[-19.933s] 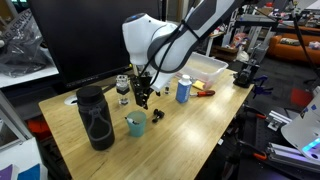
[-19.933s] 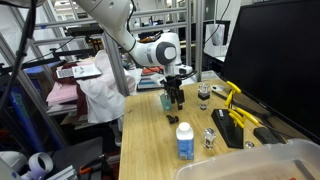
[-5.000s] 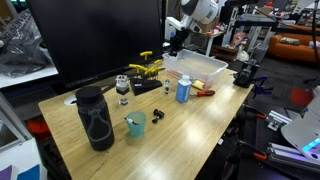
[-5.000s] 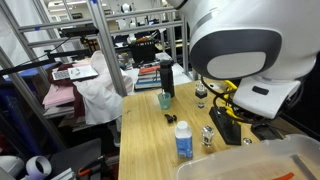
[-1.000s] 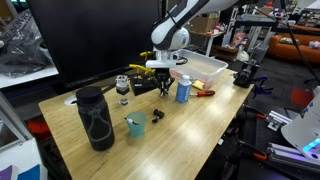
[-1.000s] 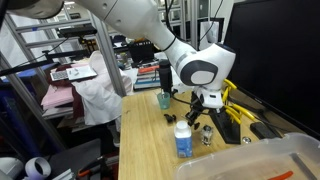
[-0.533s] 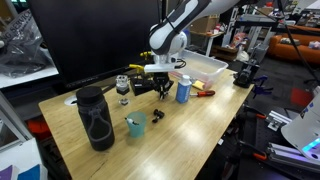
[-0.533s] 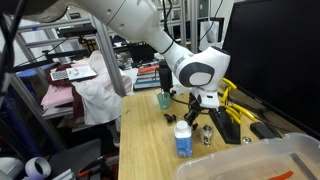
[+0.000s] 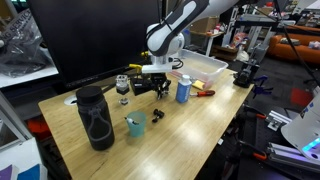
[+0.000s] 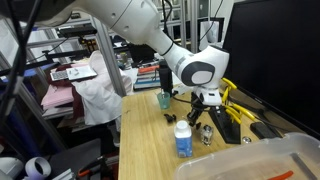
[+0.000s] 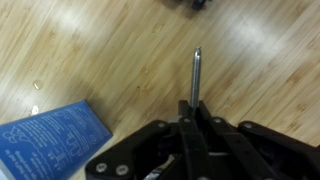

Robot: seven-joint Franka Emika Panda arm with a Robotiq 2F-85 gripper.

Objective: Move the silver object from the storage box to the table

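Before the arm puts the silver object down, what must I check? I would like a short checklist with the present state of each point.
1. The gripper is shut on the silver object: ok.
2. Silver object is out of the storage box: ok.
3. Bare table beneath the tip: ok.
4. Apart from the blue-labelled can: ok, though close.
5. Height above the table: cannot tell.

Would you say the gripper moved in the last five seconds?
Yes. The gripper, holding the silver rod, went from the storage box past the blue can.
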